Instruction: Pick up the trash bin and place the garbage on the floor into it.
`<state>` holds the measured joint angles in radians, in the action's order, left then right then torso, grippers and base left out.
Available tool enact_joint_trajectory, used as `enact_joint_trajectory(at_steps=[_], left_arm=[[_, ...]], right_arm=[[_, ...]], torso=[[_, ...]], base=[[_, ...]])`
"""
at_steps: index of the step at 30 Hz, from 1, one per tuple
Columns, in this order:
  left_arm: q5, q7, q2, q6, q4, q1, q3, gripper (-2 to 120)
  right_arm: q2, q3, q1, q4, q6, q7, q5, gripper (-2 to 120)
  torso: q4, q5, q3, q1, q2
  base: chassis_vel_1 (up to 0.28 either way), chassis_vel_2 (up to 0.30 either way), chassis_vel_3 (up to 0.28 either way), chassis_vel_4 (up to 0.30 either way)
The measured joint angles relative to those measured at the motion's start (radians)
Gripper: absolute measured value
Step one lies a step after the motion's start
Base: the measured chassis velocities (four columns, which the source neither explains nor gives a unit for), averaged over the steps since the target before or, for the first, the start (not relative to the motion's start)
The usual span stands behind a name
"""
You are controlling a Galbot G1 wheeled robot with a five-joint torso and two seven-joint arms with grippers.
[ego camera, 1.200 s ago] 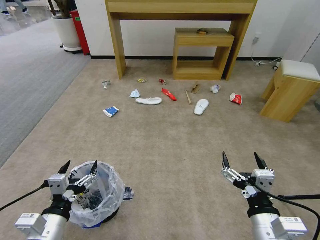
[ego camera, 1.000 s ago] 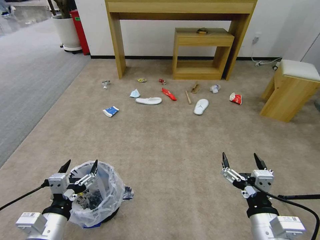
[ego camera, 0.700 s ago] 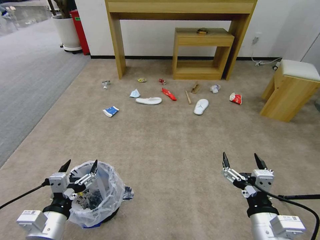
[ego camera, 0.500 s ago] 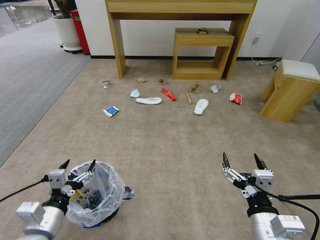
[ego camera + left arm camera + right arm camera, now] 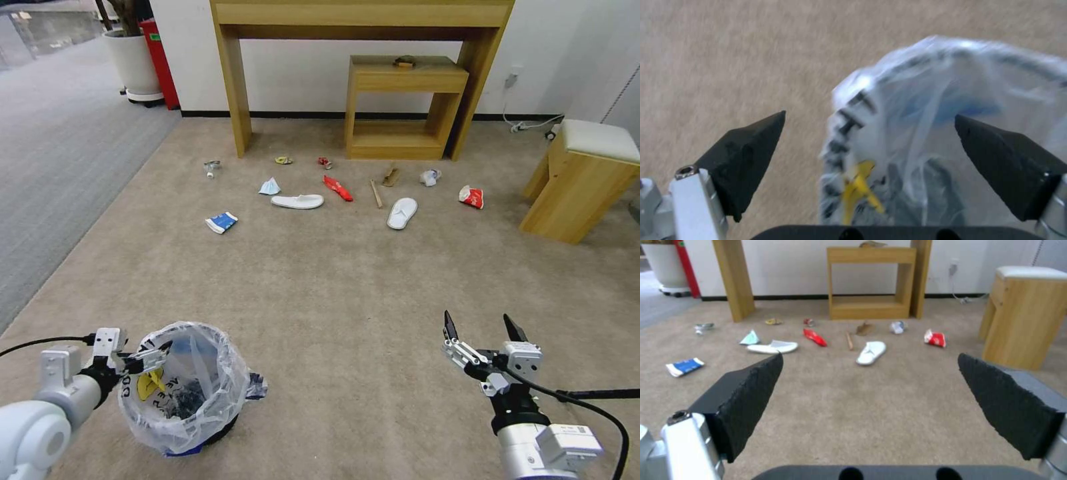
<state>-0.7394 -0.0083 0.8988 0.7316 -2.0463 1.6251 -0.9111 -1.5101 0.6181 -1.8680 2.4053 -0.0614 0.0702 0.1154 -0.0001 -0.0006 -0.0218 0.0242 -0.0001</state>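
Beige carpet (image 5: 333,280) runs to a white wall (image 5: 300,73) with wooden tables (image 5: 400,107), a padded stool (image 5: 587,177) beside them

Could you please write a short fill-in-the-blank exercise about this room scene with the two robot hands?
1. The small round dark trash bin with the clear plastic liner stands on the beige ____.
2. The left hand, open, is at the bin's ____.
3. The number of white slippers lying among the litter is ____.
4. The open right hand holds ____.

Missing words: carpet; rim; two; nothing
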Motion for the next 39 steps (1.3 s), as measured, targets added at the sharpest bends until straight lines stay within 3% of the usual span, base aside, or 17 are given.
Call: enact_joint_trajectory(at_steps=[4, 7, 15, 30, 35, 39], left_arm=[[-0.073, -0.058, -0.018, 0.013, 0.027, -0.014, 0.009, 100], [-0.079, -0.066, -0.025, 0.014, 0.047, -0.015, 0.018, 100], [-0.057, -0.041, -0.033, 0.011, 0.109, -0.028, 0.036, 100], [-0.027, -0.013, -0.011, 0.006, 0.134, -0.034, 0.054, 99], [-0.010, -0.015, -0.007, 0.005, 0.141, -0.031, 0.057, 78], [-0.007, -0.015, -0.005, 0.005, 0.143, -0.028, 0.057, 69]], right_arm=[[-0.006, -0.001, -0.007, -0.009, 0.006, 0.011, 0.002, 100], [-0.007, 0.000, -0.008, -0.014, 0.007, 0.013, 0.006, 100], [-0.010, -0.005, -0.003, -0.023, 0.005, 0.027, 0.010, 100], [-0.014, -0.009, 0.000, -0.013, -0.011, 0.062, 0.015, 100], [-0.014, -0.009, 0.000, -0.013, -0.011, 0.066, 0.016, 100], [-0.014, -0.009, 0.000, -0.013, -0.011, 0.067, 0.018, 100]], torso=[[-0.0001, 0.0000, 0.000, 0.000, 0.000], [0.0000, 0.0001, 0.000, 0.000, 0.000], [0.0000, 0.0001, 0.000, 0.000, 0.000], [0.0000, 0.0002, 0.000, 0.000, 0.000], [0.0000, 0.0002, 0.000, 0.000, 0.000], [0.0000, 0.0002, 0.000, 0.000, 0.000]], base=[[0.000, 0.000, 0.000, 0.000], [0.000, 0.000, 0.000, 0.000], [0.000, 0.000, 0.000, 0.000], [0.000, 0.000, 0.000, 0.000], [0.000, 0.000, 0.000, 0.000], [0.000, 0.000, 0.000, 0.000]])
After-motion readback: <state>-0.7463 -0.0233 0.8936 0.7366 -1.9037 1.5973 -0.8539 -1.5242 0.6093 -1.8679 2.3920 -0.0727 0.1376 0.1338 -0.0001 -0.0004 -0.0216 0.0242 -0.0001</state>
